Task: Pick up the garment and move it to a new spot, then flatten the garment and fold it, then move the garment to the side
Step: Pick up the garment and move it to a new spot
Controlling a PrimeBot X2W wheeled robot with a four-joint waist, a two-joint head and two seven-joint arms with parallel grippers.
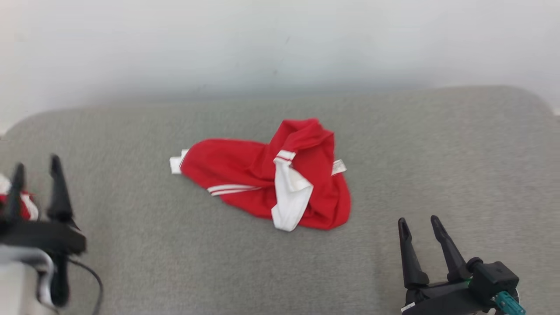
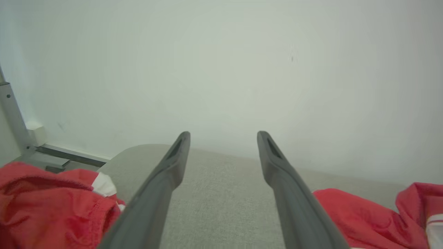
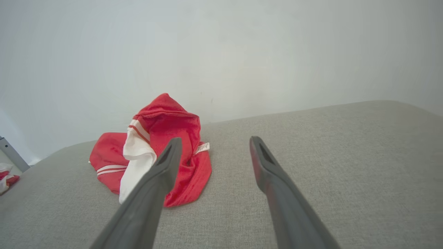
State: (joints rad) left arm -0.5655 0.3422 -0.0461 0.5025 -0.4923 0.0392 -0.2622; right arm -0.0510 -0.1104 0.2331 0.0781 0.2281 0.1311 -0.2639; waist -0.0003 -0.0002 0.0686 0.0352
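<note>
At the near left, the left end effector (image 1: 36,164) is seen with its two dark fingers spread apart and nothing between them, and a second bundle of red and white cloth (image 1: 27,209) is partly hidden just behind it, at the left edge of the grey fabric-covered counter (image 1: 131,262). The garment (image 1: 271,175), red with white trim, is found crumpled in a loose heap near the middle of the counter, well apart from both end effectors. At the near right, the right end effector (image 1: 418,219) is shown with its fingers also parted and empty, with the garment lying to its far left.
</note>
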